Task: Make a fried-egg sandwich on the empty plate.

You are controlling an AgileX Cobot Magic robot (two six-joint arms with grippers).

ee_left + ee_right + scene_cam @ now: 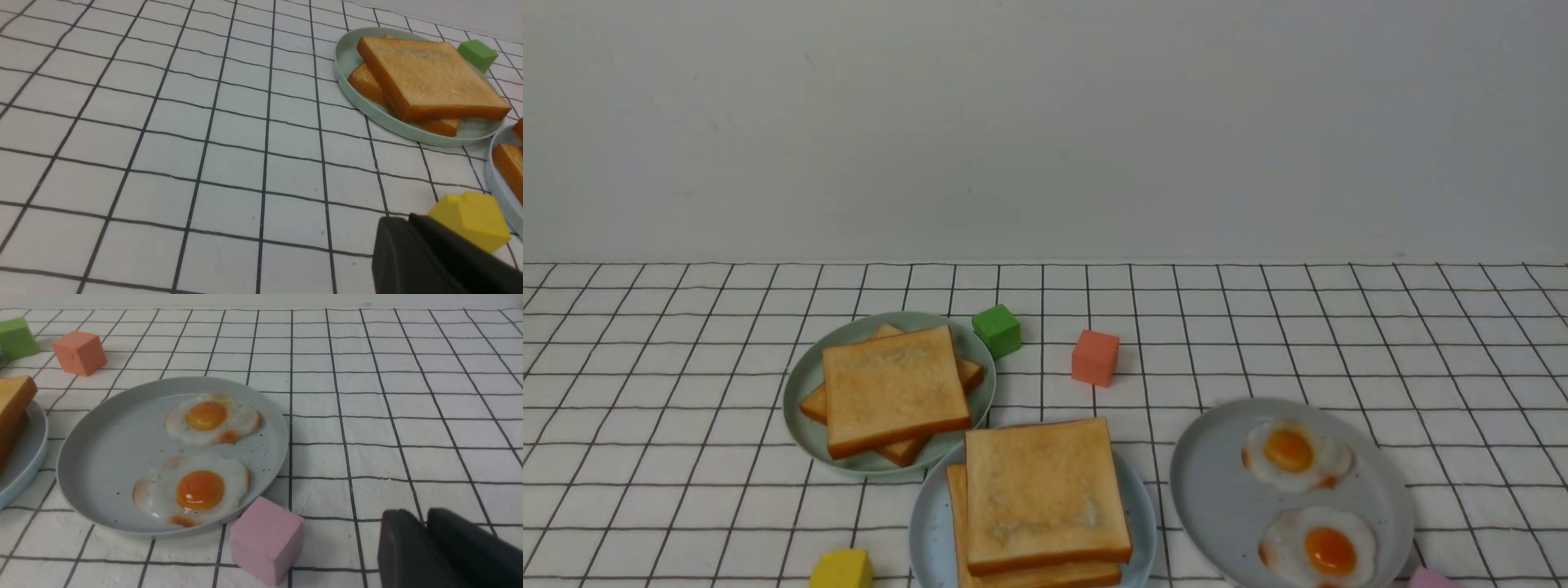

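both pincers, the left (pixel 412 228) clenched and the right partly open, hung empty above the surface (pixel 645 408); the sandwich (pixel 1041 498) sat on the light-blue plate (pixel 925 531).

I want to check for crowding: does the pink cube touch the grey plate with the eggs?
Cannot tell. In the right wrist view the pink cube overlaps the rim of the grey plate; no gap shows, but contact is not plain.

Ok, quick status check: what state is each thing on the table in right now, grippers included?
light-blue plate: carries two stacked toast slices; no egg visible between them
pale green plate: two toast slices, top one skewed
grey plate: two fried eggs, side by side
left gripper: shut, holding nothing
right gripper: partly open, holding nothing
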